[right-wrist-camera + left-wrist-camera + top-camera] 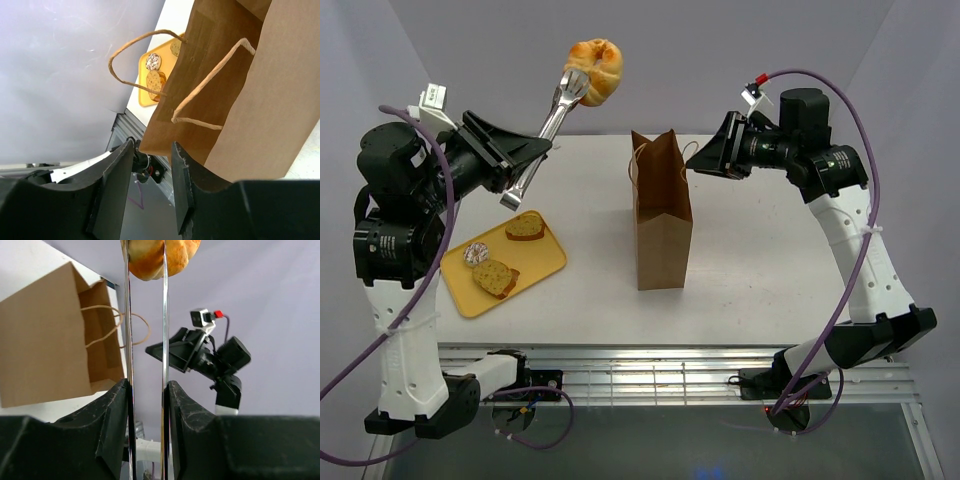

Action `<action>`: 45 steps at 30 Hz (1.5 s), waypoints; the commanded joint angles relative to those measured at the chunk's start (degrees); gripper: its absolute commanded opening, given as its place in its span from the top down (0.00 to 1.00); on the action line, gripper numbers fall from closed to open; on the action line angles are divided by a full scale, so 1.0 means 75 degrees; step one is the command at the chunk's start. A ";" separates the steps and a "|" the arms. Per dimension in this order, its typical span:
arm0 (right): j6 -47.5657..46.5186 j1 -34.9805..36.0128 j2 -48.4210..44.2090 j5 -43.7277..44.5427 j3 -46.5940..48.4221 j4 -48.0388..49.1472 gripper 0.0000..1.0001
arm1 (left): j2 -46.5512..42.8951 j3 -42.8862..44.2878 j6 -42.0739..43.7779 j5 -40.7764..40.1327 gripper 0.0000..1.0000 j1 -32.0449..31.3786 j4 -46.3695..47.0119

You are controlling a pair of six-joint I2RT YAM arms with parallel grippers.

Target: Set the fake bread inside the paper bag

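My left gripper (520,160) is shut on metal tongs (552,120), which pinch a round orange-brown bun (596,70) high in the air, up and left of the paper bag (662,220). In the left wrist view the tongs (128,340) run up between my fingers to the bun (155,257), with the bag (45,340) at left. The bag stands upright and open at mid-table. My right gripper (698,160) is open and empty beside the bag's top right edge; its wrist view shows the bag (270,100) and a looped handle (210,90) just beyond the fingers.
A yellow tray (545,262) lies left of the bag with two bread slices (526,226) (495,277) and a small round speckled piece (476,254). The tray also shows in the right wrist view (142,100). A metal rail runs along the table's near edge.
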 commanded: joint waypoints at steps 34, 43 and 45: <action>0.1025 0.0041 0.0646 0.1213 0.0327 0.1116 0.67 | -0.0441 -0.2835 -0.0813 0.1179 0.96 -0.2138 0.2081; 0.0826 -0.0017 0.0447 0.1377 0.0280 0.0906 0.74 | -0.0781 -0.3457 -0.0813 0.0980 0.89 -0.2138 0.2011; 0.0720 -0.0029 0.0412 0.1470 0.0303 0.0777 0.74 | -0.0758 -0.3434 -0.0778 0.0945 0.82 -0.2138 0.1976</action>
